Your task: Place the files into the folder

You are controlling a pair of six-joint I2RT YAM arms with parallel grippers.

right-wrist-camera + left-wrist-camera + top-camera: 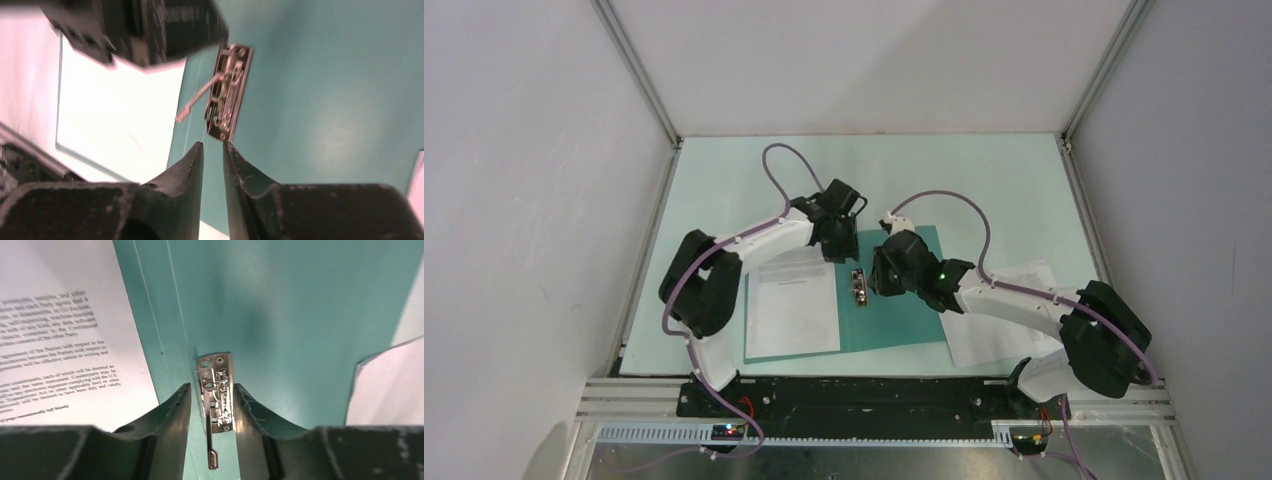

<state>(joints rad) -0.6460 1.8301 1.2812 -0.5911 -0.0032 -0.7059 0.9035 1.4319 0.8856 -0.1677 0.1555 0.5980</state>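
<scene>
1. Left gripper (212,390) stands partly open, fingers (175,410) either side of the clip (220,375) with a gap on each side; it holds nothing.
2. Opposite, the right gripper (213,146) shows only a narrow gap, empty, tips just short of the clip's end, where the lever (197,97) sticks out.
3. Under both, the folder (904,300) lies open by the table's (984,190) near edge, mid-width; one sheet (792,305) rests on its left half, beside the clip.
4. Apart from it, the second sheet (984,340) lies at the folder's right edge, toward the table's near right corner, partly under the right arm (1024,300).
5. Step, I judge: tending the clip, one sheet in. Next calls for working the clip and its lever.
</scene>
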